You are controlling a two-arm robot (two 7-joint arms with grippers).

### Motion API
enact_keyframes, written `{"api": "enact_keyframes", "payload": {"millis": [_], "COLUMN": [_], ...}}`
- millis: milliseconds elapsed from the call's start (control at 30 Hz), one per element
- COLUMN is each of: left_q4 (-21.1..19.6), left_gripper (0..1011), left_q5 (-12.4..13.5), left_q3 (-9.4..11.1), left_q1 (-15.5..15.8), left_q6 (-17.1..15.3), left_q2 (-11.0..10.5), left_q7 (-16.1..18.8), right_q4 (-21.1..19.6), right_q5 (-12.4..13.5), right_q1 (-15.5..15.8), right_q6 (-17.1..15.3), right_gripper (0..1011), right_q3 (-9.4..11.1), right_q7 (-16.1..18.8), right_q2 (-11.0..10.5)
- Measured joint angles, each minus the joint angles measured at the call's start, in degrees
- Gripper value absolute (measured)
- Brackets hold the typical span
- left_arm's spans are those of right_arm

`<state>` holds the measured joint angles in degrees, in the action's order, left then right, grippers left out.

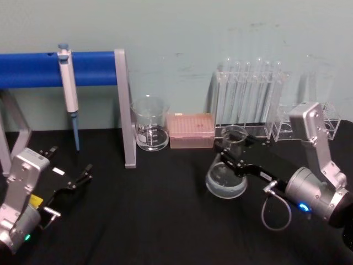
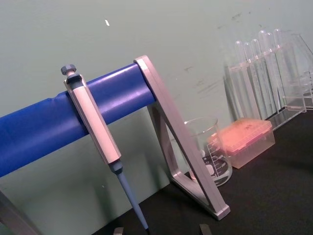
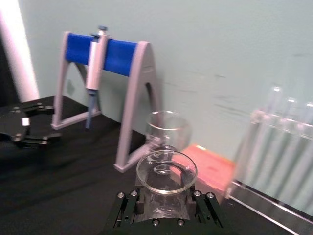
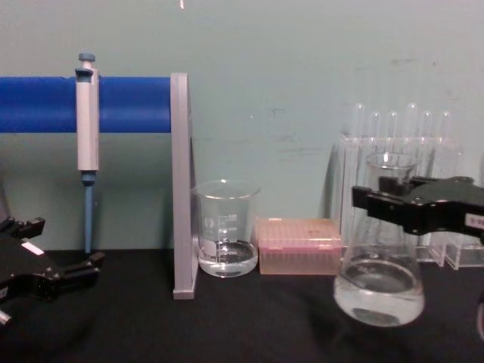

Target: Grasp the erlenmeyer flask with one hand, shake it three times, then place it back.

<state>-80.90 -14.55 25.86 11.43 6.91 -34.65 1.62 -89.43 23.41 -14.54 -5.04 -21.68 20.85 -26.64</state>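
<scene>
So the right tool (image 1: 234,150) is clamped round the flask (image 1: 226,179) neck, just in front of the tube rack (image 1: 248,99). The left tool (image 1: 70,161) sits wide open at the table's (image 1: 165,221) left side.

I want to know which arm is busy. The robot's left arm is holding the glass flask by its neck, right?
No, it is the right arm: the chest view shows the right gripper holding the erlenmeyer flask by its neck; the left gripper sits open far left.
</scene>
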Motion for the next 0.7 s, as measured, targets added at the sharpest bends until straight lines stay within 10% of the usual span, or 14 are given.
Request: {"api": "enact_keyframes", "payload": {"millis": [700], "left_q4": [0.0], "left_gripper": [1001], "left_q5": [0.0], "left_q3": [0.0], "left_q1": [0.0], "left_q6": [0.0], "left_q2": [0.0], "left_q7": [0.0], "right_q4": [0.3], "right_q5": [-2.6], "right_q1": [0.8], "right_q6": [-0.5], "right_gripper": [451], "right_q3": [3.3], "right_q7": [-0.4], "right_q2": [2.1]}}
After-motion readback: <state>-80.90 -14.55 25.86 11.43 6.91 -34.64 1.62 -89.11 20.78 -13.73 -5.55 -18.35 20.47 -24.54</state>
